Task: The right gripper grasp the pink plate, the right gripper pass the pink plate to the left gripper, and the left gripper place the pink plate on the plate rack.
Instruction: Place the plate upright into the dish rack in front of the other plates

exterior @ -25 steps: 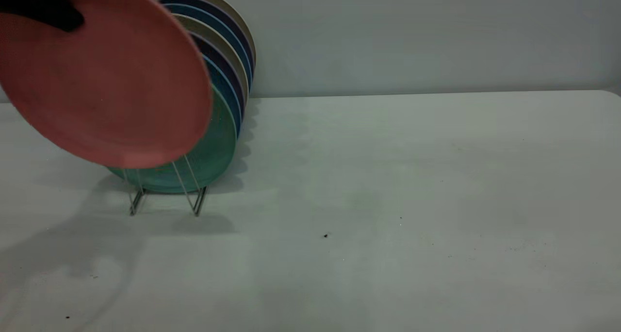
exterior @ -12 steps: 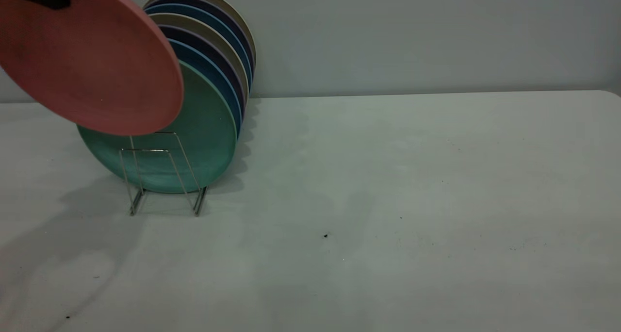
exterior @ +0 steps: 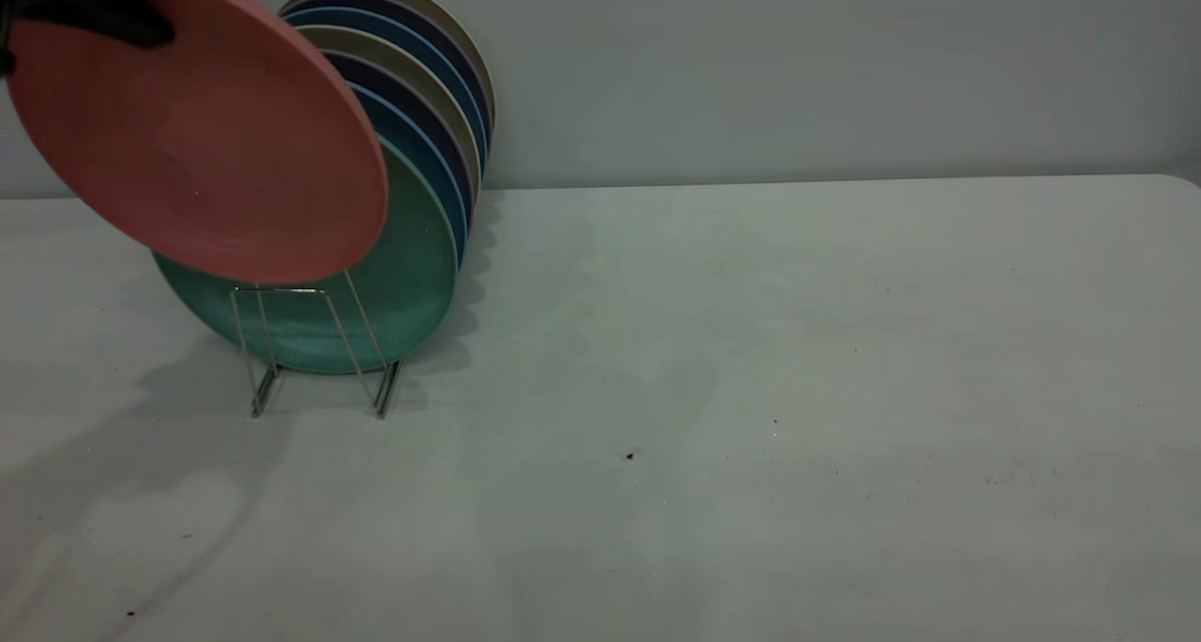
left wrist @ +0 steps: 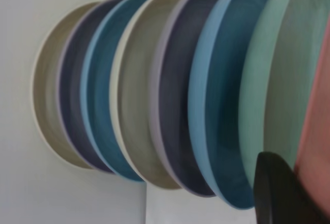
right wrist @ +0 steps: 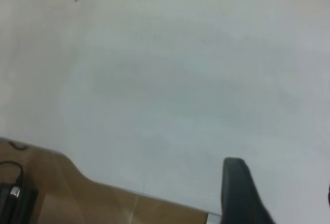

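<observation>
The pink plate (exterior: 197, 135) hangs tilted in the air at the far left, in front of the teal-green plate (exterior: 413, 276). Its lower edge is just above the front loops of the plate rack (exterior: 319, 351). My left gripper (exterior: 141, 27) is shut on the plate's upper rim. In the left wrist view one black finger (left wrist: 278, 193) lies against the pink plate (left wrist: 317, 131), beside the racked plates. My right gripper (right wrist: 281, 198) is open and empty over bare table near its edge, out of the exterior view.
Several plates stand upright in the rack behind the teal-green one: blue (exterior: 427, 154), navy, beige (exterior: 413, 69). A grey wall stands behind the table (exterior: 798, 342). The table edge and brown floor (right wrist: 77, 193) show in the right wrist view.
The pink plate first rose up and left, uncovering the rack's front loops. It has since come back down and right a little towards the rack. The left gripper still holds it.
</observation>
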Robot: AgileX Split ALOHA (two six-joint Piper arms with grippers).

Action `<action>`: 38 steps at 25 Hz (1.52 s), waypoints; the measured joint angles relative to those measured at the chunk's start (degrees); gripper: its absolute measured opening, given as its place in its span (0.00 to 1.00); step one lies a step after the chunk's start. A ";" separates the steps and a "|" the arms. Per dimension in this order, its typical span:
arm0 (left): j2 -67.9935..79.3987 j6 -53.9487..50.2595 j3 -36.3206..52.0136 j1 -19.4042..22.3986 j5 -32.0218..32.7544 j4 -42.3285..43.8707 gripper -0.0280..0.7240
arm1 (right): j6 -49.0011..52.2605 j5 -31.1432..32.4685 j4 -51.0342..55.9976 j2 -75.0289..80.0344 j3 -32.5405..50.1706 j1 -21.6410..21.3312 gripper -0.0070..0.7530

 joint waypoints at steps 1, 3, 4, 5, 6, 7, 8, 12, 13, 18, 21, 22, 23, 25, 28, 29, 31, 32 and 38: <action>0.32 0.00 0.00 0.00 -0.20 -0.25 0.17 | 0.07 0.00 0.01 -0.08 0.00 0.00 0.57; 0.89 0.00 0.00 0.00 -0.27 -1.09 0.17 | 0.07 0.00 0.01 -0.08 0.00 0.00 0.57; 1.10 0.00 0.00 0.00 -0.27 -1.48 0.17 | 0.07 0.00 -0.06 -0.08 0.00 0.00 0.57; 1.38 0.00 0.00 0.00 -0.27 -1.82 0.17 | 0.07 0.00 -0.10 -0.08 0.00 0.00 0.57; 1.78 0.00 0.00 0.00 -0.27 -2.15 0.17 | 0.13 0.00 -0.18 -0.08 0.00 0.00 0.57; 2.26 0.00 0.00 0.00 -0.22 -2.26 0.17 | 0.19 -0.02 -0.37 -0.08 0.00 0.00 0.57; 2.63 0.00 0.00 0.00 -0.22 -2.40 0.17 | 0.34 -0.02 -0.43 -0.08 0.06 0.00 0.57; 4.17 0.00 0.00 0.00 -0.32 -2.46 0.17 | 1.19 -0.08 -0.96 -0.08 0.28 0.00 0.57; 4.48 0.00 0.00 0.00 -0.45 -2.51 0.17 | 1.19 -0.08 -1.00 -0.08 0.28 0.00 0.57; 5.68 -0.05 0.00 0.00 -0.64 -2.57 0.17 | 1.38 -0.08 -1.07 -0.08 0.35 0.00 0.57; 6.43 -0.11 0.00 0.00 -0.87 -2.62 0.18 | 1.41 -0.08 -1.07 -0.08 0.35 0.00 0.57; 6.74 -0.11 0.00 0.00 -0.92 -2.62 0.18 | 1.41 -0.09 -1.07 -0.08 0.35 0.00 0.57; 7.06 -0.11 0.00 0.00 -0.92 -2.62 0.19 | 1.41 -0.09 -1.07 -0.08 0.35 0.00 0.57; 7.55 -0.11 0.00 0.00 -0.92 -2.62 0.21 | 1.41 -0.09 -1.07 -0.08 0.35 0.00 0.57; 8.01 -0.16 0.00 0.00 -0.98 -2.75 0.27 | 1.41 -0.15 -1.07 -0.08 0.35 0.00 0.57; 8.14 -0.16 0.00 0.00 -0.98 -2.74 0.29 | 1.45 -0.14 -1.07 -0.08 0.35 0.00 0.57; 8.33 -0.21 0.00 0.00 -1.12 -2.81 0.33 | 1.45 -0.14 -1.07 -0.08 0.35 0.00 0.57; 8.40 -0.43 0.00 0.00 -1.19 -2.81 0.36 | 1.50 -0.14 -1.13 -0.08 0.35 0.00 0.57; 8.47 -3.00 -0.06 0.00 -3.10 -2.81 0.42 | 1.60 -0.14 -1.18 -0.08 0.35 0.00 0.57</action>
